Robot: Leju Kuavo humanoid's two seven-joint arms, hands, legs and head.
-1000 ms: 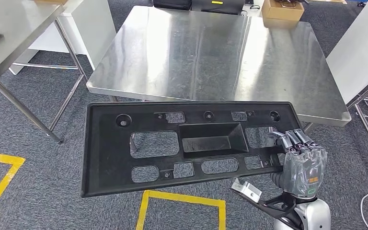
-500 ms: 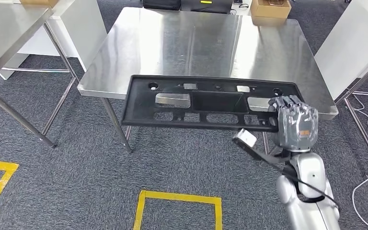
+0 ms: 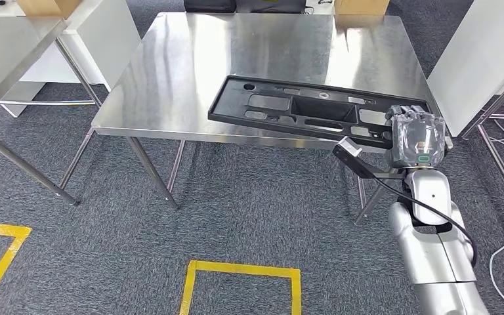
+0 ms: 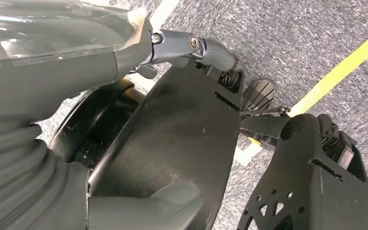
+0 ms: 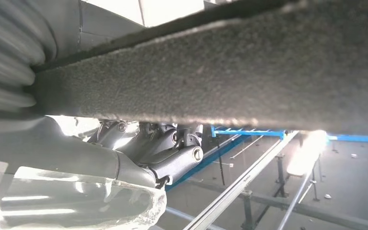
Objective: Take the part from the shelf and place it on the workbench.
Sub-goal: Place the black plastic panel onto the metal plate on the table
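Black plastic, long and flat with a pile of cut-outs and a recessed tray in the middle, that's the part [image 3: 312, 113] in my head view, and right now my right hand [image 3: 417, 140] has it clamped by one short end while the rest hangs out over the steel surface [image 3: 170, 72]. It's tilted, and I can't tell if the far end is touching the metal or just floating above it. My worry: all that length is cantilevered off a grip at one end, so if I let go while it's not flat, it could slap down or skid toward the near edge, which sits just under the held end. Left wrist view is mostly dark robot parts up close, with carpet and yellow tape behind [image 4: 335, 76]; my left hand [image 4: 100, 52] is in frame but I honestly can't tell whether it's spread or curled. Right wrist view is jammed up against the part's rough, grainy underside [image 5: 230, 72], with the dark fingers [image 5: 172, 148] tucked beneath it, so the grip looks solid from there.
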